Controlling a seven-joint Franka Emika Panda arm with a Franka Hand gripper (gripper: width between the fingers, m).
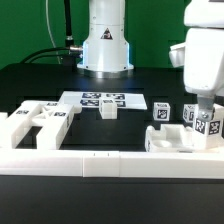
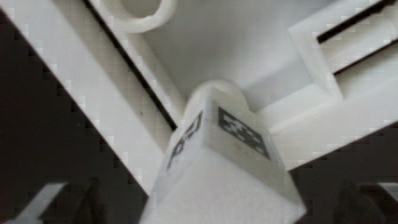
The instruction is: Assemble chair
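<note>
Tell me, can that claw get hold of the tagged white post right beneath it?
Probably yes. The gripper hangs open right over the tagged post, and the wrist view shows the post's top bare and centred. Nothing seems to block the way down, and another post stands well aside.

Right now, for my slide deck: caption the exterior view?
Open gripper hangs over tagged chair posts at the exterior view's right; slotted panels at its left, marker board behind.

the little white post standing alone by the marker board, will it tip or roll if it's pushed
The post looks like blocky moulded plastic, so it is probably stiff and light. Its square edges and flat base suggest it would slide, not roll. It looks squat, so tipping seems unlikely unless it is pushed near its top.
</note>
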